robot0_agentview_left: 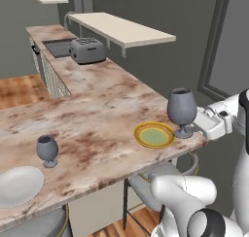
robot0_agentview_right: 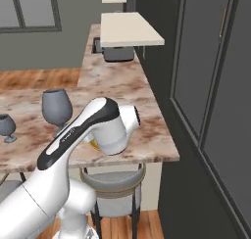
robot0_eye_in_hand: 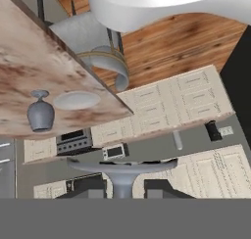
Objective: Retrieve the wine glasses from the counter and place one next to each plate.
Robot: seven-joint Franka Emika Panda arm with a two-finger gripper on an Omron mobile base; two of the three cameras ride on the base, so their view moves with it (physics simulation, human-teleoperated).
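- The bench (robot0_agentview_left: 92, 110) looks like polished beige stone with reddish-brown veining, smooth with a faint sheen.
- Both wine glasses, one (robot0_agentview_left: 182, 107) beside the yellow-rimmed plate (robot0_agentview_left: 154, 135) and the other (robot0_agentview_left: 47, 149) beside the white plate (robot0_agentview_left: 18, 185), look opaque, matt blue-grey.
- The yellow-rimmed plate has a smooth glazed look; the white plate is plain and softly matt.
- The toaster (robot0_agentview_left: 87, 50) farther along the bench looks like brushed grey metal.
- The floor (robot0_agentview_left: 19, 89) beyond the bench is warm wood planking.

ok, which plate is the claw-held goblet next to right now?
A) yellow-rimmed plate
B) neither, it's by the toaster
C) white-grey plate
A: the claw grips the stem of the wine glass, just right of the yellow-rimmed plate in the left base view.
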